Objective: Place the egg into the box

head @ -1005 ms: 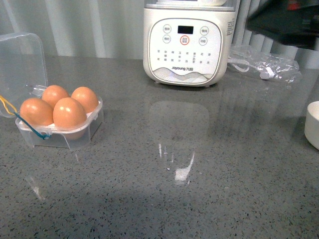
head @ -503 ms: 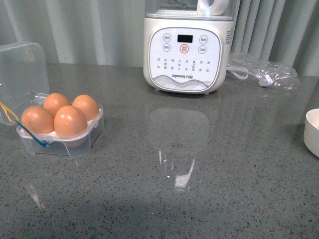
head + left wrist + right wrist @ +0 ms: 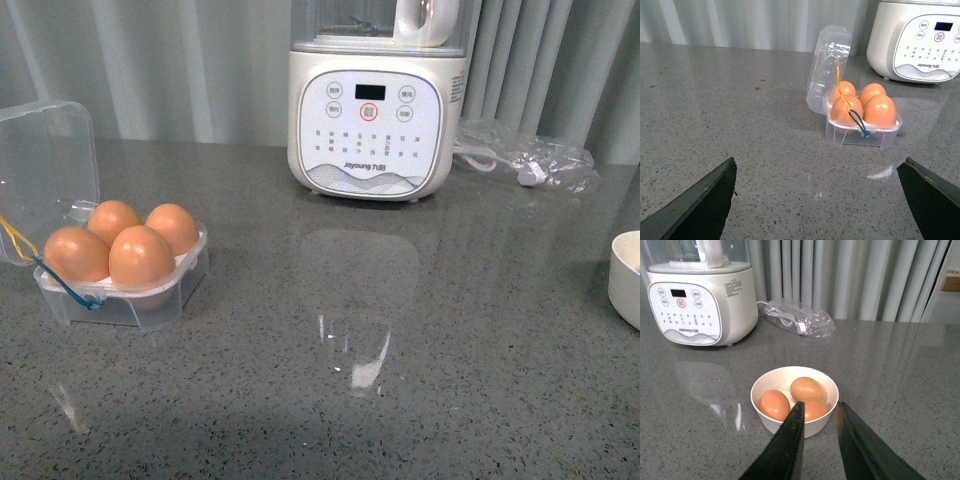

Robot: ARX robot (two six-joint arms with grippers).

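Eggs (image 3: 140, 257): four fill box (image 3: 130, 305), lid (image 3: 45, 150) open, at left of table (image 3: 400, 350). Left gripper (image 3: 819, 165) low above table, facing box, spread wide, empty. Right gripper (image 3: 819, 407) narrowly parted, grasping nothing, tips just before bowl (image 3: 767, 424) of three more eggs (image 3: 806, 388).

The tall cream-white plastic kitchen appliance (image 3: 375, 130) bears the only legible wording: the brand "Joyoung 九阳", in small grey letters low on its rounded front control panel (image 3: 372, 125), just above wavy grey lines. The round buttons (image 3: 335, 89), the rows of print beneath them and the print on its side are too small to read.
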